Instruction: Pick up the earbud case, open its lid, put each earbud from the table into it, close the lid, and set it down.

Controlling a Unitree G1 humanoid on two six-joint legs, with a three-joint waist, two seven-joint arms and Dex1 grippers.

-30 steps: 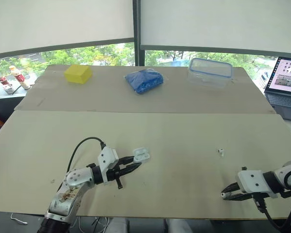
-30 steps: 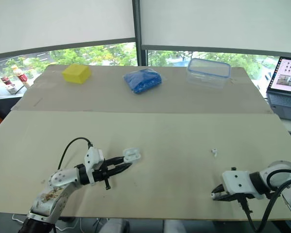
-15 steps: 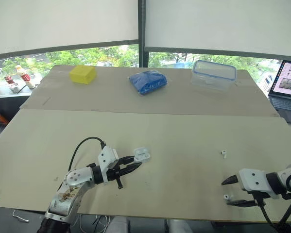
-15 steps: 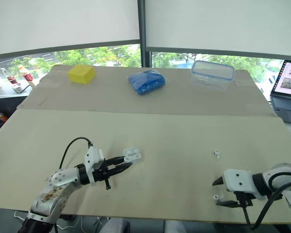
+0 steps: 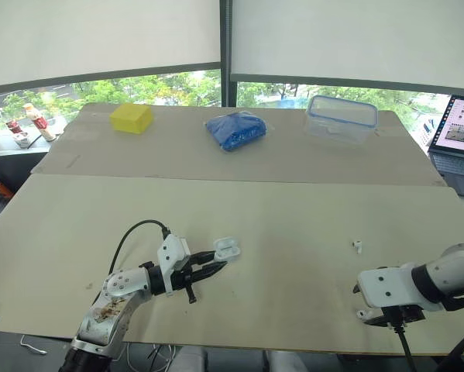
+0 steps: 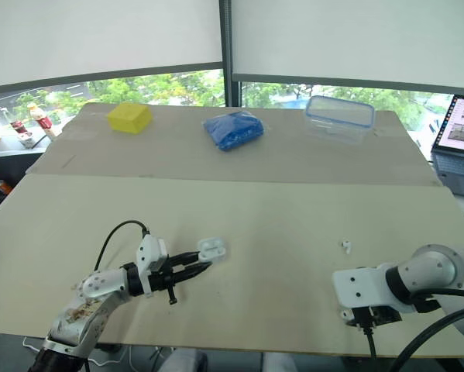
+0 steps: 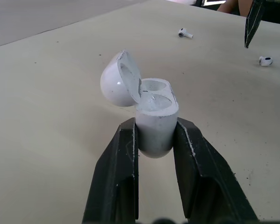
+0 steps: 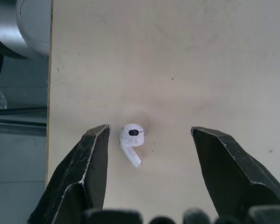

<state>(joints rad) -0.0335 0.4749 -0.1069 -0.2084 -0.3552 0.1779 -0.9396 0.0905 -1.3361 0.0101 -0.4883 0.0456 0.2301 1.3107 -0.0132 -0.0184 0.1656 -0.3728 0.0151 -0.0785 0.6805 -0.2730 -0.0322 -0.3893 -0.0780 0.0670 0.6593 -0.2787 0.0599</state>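
My left tool (image 7: 156,125) grips the earbud case (image 7: 154,114), lid open, well in from the tabletop's (image 5: 293,209) front edge. My right tool (image 8: 150,130) is spread wide around an earbud (image 8: 131,140) by the front-right corner. The second earbud (image 5: 358,246) lies farther in.

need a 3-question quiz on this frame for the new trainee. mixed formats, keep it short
1. True or false: the lid of the earbud case held in the left gripper is shut.
2. Pick one: between the open fingers of the right gripper lies A) an earbud on the table; B) a yellow block; C) a bottle.
3. Short answer: how many earbuds lie loose on the table?

Key: 1 false, the lid stands open. 2 A. 3 two: that earbud and the other earbud, farther out on the table.
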